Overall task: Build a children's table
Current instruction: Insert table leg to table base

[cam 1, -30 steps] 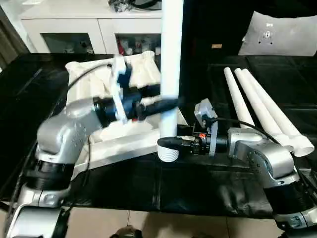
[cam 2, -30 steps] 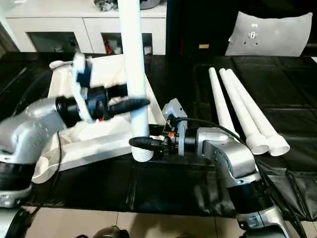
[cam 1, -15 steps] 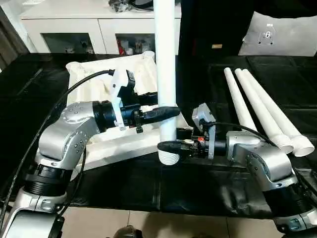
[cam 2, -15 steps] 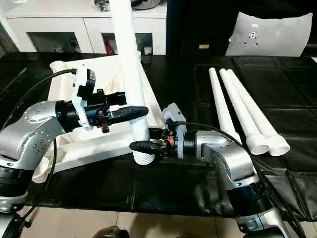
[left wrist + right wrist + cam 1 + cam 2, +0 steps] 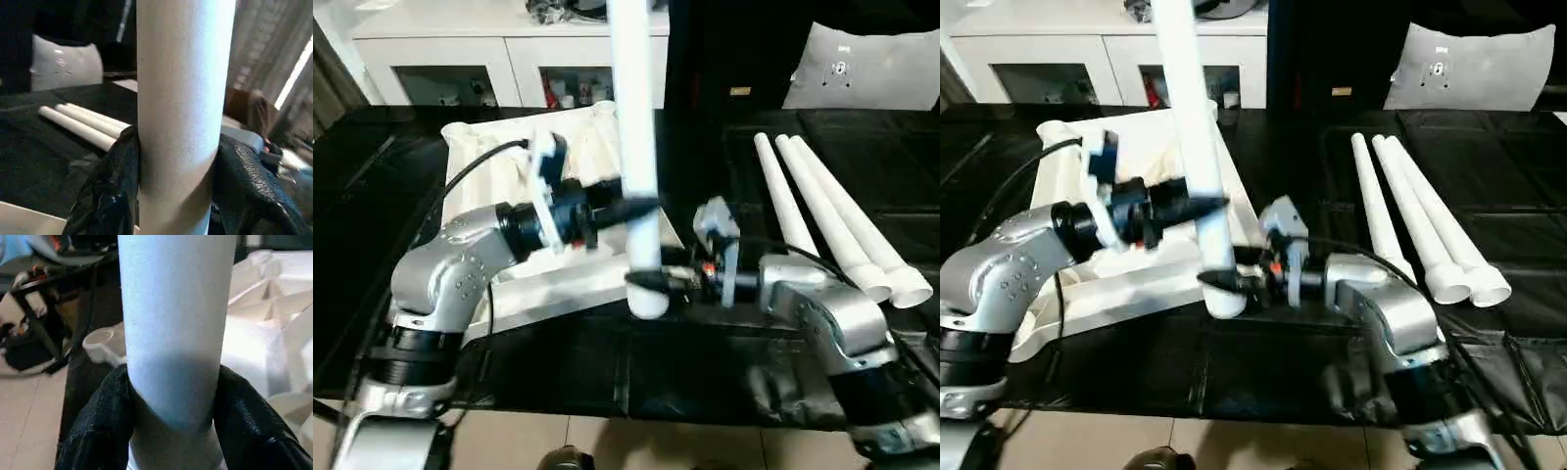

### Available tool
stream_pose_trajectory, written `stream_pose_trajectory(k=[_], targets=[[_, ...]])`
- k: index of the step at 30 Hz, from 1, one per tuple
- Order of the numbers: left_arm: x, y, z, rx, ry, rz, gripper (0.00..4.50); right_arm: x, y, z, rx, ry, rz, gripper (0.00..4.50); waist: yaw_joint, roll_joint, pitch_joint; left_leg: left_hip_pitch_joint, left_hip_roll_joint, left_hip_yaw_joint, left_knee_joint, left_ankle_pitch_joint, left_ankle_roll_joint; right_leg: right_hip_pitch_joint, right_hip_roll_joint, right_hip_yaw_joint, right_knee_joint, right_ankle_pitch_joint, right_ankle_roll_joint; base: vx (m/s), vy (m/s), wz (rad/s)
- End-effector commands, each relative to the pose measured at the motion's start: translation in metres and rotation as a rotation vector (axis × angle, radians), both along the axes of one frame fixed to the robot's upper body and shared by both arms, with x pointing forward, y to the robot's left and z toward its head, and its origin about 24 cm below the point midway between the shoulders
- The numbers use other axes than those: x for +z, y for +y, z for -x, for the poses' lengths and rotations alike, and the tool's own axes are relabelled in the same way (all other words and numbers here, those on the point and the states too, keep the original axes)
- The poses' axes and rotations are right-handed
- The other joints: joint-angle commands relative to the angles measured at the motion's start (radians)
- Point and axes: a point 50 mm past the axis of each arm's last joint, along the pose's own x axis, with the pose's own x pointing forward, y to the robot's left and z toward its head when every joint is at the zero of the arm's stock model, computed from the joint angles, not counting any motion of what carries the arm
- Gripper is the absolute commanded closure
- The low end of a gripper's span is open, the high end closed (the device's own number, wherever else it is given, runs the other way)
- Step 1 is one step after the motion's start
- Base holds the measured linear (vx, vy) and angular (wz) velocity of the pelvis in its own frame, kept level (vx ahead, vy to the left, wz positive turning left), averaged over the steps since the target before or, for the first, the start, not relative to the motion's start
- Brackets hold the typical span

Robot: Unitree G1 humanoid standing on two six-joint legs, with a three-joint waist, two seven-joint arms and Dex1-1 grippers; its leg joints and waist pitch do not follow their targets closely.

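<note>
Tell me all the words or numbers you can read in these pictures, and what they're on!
No words or numbers can be read anywhere.
Grey-white square cushion: a small dark mark, too blurred to read.
Small tan tag on the dark backdrop: too small to read.
Tall white plastic table leg held upright: plain, no writing.

Both eye views look forward and down from the head, sharing the same scene. Each wrist camera sits very close behind the upright leg (image 5: 183,117) at frame centre; the left one faces three loose legs (image 5: 83,127), middle left.
</note>
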Motion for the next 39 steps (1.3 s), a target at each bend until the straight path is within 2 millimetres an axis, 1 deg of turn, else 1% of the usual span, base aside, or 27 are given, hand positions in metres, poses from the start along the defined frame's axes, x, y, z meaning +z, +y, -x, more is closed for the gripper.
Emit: stream_pose_trajectory(k=[1,2,4,6,7,8,9,10,11,12,13,14,16,17,18,19,21,22,25,26,31,32,33,34,36,38,39], targets=[[0.006,0.001,-0.004,0.034,0.009,0.005,2.65,0.010,-0.005,-0.007,-0.052,-0.022,-0.025,1.87,-0.002,-0.007,-0.076,0.026,0.028,-0.011,-0.071,-0.172,-0.018,0.044,-0.051,0.024,-0.077,-0.126,-0.226,0.000,0.000,0.00],[0.007,0.001,-0.005,0.055,0.017,0.003,2.65,0.011,-0.005,-0.007,-0.054,-0.023,-0.030,1.83,-0.001,-0.007,-0.076,0.025,0.028,-0.011,-0.071,-0.167,-0.018,0.046,-0.051,0.024,-0.077,-0.122,-0.224,0.000,0.000,0.00],[0.006,0.000,-0.009,0.093,0.041,-0.004,2.66,0.012,-0.006,-0.008,-0.061,-0.026,-0.035,1.54,-0.002,-0.006,-0.077,0.024,0.028,-0.009,-0.069,-0.154,-0.014,0.046,-0.050,0.025,-0.076,-0.100,-0.221,0.000,0.000,0.00],[0.006,0.000,-0.012,0.141,0.071,-0.018,2.66,0.014,-0.008,-0.010,-0.099,-0.036,-0.058,1.46,-0.001,-0.007,-0.078,0.022,0.027,-0.010,-0.069,-0.140,-0.010,0.047,-0.050,0.024,-0.076,-0.085,-0.219,0.000,0.000,0.00],[0.005,0.000,-0.013,0.158,0.082,-0.019,2.66,0.015,-0.009,-0.011,-0.115,-0.039,-0.068,1.30,-0.001,-0.006,-0.079,0.023,0.027,-0.009,-0.068,-0.141,-0.011,0.047,-0.050,0.024,-0.074,-0.080,-0.220,0.000,0.000,0.00],[0.006,0.000,-0.014,0.172,0.090,-0.019,2.66,0.018,-0.011,-0.015,-0.171,-0.055,-0.098,1.30,-0.001,-0.007,-0.078,0.023,0.027,-0.010,-0.068,-0.143,-0.010,0.047,-0.051,0.023,-0.076,-0.083,-0.222,0.000,0.000,0.00],[0.006,0.000,-0.014,0.184,0.092,-0.024,2.66,0.020,-0.014,-0.018,-0.220,-0.064,-0.130,1.15,-0.002,-0.005,-0.078,0.023,0.028,-0.010,-0.069,-0.145,-0.012,0.045,-0.052,0.024,-0.076,-0.090,-0.222,0.000,0.000,0.00],[0.007,-0.001,-0.014,0.195,0.098,-0.028,2.66,0.021,-0.015,-0.020,-0.242,-0.054,-0.149,1.04,-0.003,-0.007,-0.079,0.024,0.027,-0.010,-0.069,-0.148,-0.015,0.046,-0.051,0.023,-0.076,-0.096,-0.222,0.000,0.000,0.00],[0.007,-0.001,-0.015,0.205,0.097,-0.037,2.66,0.022,-0.016,-0.021,-0.255,-0.058,-0.147,1.04,-0.003,-0.008,-0.078,0.024,0.027,-0.010,-0.070,-0.149,-0.014,0.046,-0.050,0.024,-0.077,-0.098,-0.221,0.000,0.000,0.00],[0.008,-0.001,-0.015,0.212,0.096,-0.042,2.66,0.023,-0.017,-0.021,-0.263,-0.062,-0.142,0.92,-0.002,-0.007,-0.078,0.025,0.027,-0.010,-0.070,-0.149,-0.016,0.045,-0.050,0.023,-0.078,-0.104,-0.218,0.000,0.000,0.00],[0.009,-0.002,-0.015,0.223,0.091,-0.046,2.66,0.022,-0.017,-0.021,-0.279,-0.074,-0.123,0.68,-0.002,-0.010,-0.077,0.024,0.027,-0.009,-0.070,-0.147,-0.016,0.046,-0.050,0.024,-0.079,-0.106,-0.215,0.000,0.000,0.00],[0.010,-0.003,-0.015,0.235,0.080,-0.050,2.66,0.022,-0.017,-0.021,-0.305,-0.101,-0.093,0.68,-0.001,-0.010,-0.076,0.023,0.027,-0.009,-0.071,-0.147,-0.019,0.046,-0.050,0.024,-0.080,-0.115,-0.211,0.000,0.000,0.00],[0.011,-0.006,-0.014,0.242,0.068,-0.071,2.66,0.019,-0.010,-0.014,-0.253,-0.048,-0.073,0.59,-0.002,-0.009,-0.075,0.023,0.026,-0.010,-0.072,-0.145,-0.019,0.047,-0.049,0.024,-0.080,-0.119,-0.203,0.000,0.000,0.00],[0.011,-0.008,-0.012,0.245,0.058,-0.094,2.66,0.017,-0.007,-0.011,-0.250,-0.024,-0.052,0.46,-0.001,-0.010,-0.075,0.022,0.027,-0.011,-0.073,-0.144,-0.017,0.048,-0.049,0.024,-0.080,-0.118,-0.199,0.000,0.000,0.00],[0.011,-0.009,-0.012,0.245,0.056,-0.098,2.66,0.016,-0.007,-0.011,-0.253,-0.022,-0.049,0.46,-0.001,-0.010,-0.076,0.023,0.028,-0.011,-0.073,-0.139,-0.016,0.048,-0.051,0.024,-0.079,-0.110,-0.197,0.000,0.000,0.00],[0.011,-0.010,-0.011,0.246,0.053,-0.107,2.66,0.015,-0.006,-0.011,-0.262,-0.014,-0.041,0.32,-0.001,-0.010,-0.077,0.022,0.028,-0.011,-0.072,-0.136,-0.016,0.046,-0.051,0.024,-0.079,-0.110,-0.198,0.000,0.000,0.00],[0.011,-0.012,-0.010,0.244,0.045,-0.115,2.66,0.015,-0.004,-0.011,-0.269,-0.012,-0.030,0.32,-0.001,-0.009,-0.075,0.023,0.028,-0.010,-0.073,-0.147,-0.022,0.044,-0.051,0.025,-0.082,-0.130,-0.195,0.000,0.000,0.00],[0.013,-0.015,-0.009,0.245,0.034,-0.128,2.66,0.013,-0.001,-0.010,-0.268,-0.006,-0.013,0.32,-0.002,-0.012,-0.074,0.023,0.028,-0.010,-0.074,-0.156,-0.028,0.043,-0.050,0.025,-0.083,-0.143,-0.190,0.000,0.000,0.00],[0.014,-0.018,-0.008,0.244,0.021,-0.140,2.66,0.012,0.002,-0.008,-0.258,0.007,0.000,0.32,-0.002,-0.012,-0.073,0.024,0.028,-0.010,-0.075,-0.164,-0.033,0.043,-0.051,0.027,-0.085,-0.168,-0.179,0.000,0.000,0.00],[0.016,-0.021,-0.007,0.239,0.006,-0.155,2.66,0.011,0.005,-0.007,-0.246,0.020,0.018,0.32,-0.002,-0.011,-0.073,0.023,0.028,-0.011,-0.075,-0.165,-0.034,0.042,-0.052,0.026,-0.085,-0.171,-0.178,0.000,0.000,0.00],[0.018,-0.026,-0.005,0.221,-0.031,-0.196,2.66,0.006,0.007,-0.010,-0.257,0.055,0.066,0.32,-0.002,-0.011,-0.072,0.023,0.027,-0.011,-0.076,-0.163,-0.042,0.040,-0.051,0.027,-0.085,-0.171,-0.169,0.000,0.000,0.00],[0.018,-0.026,-0.005,0.221,-0.031,-0.197,2.66,0.005,0.007,-0.010,-0.258,0.056,0.069,0.32,-0.003,-0.014,-0.072,0.022,0.027,-0.011,-0.077,-0.165,-0.045,0.041,-0.051,0.027,-0.086,-0.176,-0.166,0.000,0.000,0.00],[0.018,-0.027,-0.005,0.219,-0.034,-0.200,2.66,0.005,0.007,-0.010,-0.257,0.059,0.071,0.32,-0.003,-0.013,-0.072,0.022,0.027,-0.011,-0.077,-0.165,-0.046,0.041,-0.052,0.027,-0.086,-0.174,-0.166,0.000,0.000,0.00],[0.018,-0.028,-0.005,0.209,-0.041,-0.212,2.66,0.004,0.008,-0.011,-0.255,0.064,0.074,0.46,-0.003,-0.014,-0.072,0.023,0.027,-0.011,-0.076,-0.166,-0.046,0.041,-0.052,0.027,-0.086,-0.174,-0.165,0.000,0.000,0.00],[0.017,-0.031,-0.004,0.194,-0.050,-0.231,2.66,0.004,0.010,-0.012,-0.251,0.070,0.080,0.46,-0.003,-0.014,-0.073,0.022,0.027,-0.010,-0.076,-0.162,-0.045,0.041,-0.052,0.028,-0.087,-0.173,-0.165,0.000,0.000,0.00],[0.017,-0.033,-0.003,0.174,-0.062,-0.246,2.66,0.005,0.012,-0.013,-0.243,0.073,0.078,0.78,-0.003,-0.016,-0.073,0.021,0.027,-0.010,-0.076,-0.153,-0.042,0.041,-0.052,0.028,-0.085,-0.162,-0.165,0.000,0.000,0.00],[0.017,-0.034,-0.003,0.171,-0.065,-0.248,2.66,0.005,0.013,-0.013,-0.240,0.073,0.077,0.78,-0.003,-0.015,-0.073,0.021,0.027,-0.010,-0.076,-0.150,-0.041,0.042,-0.053,0.028,-0.084,-0.159,-0.168,0.000,0.000,0.00]])
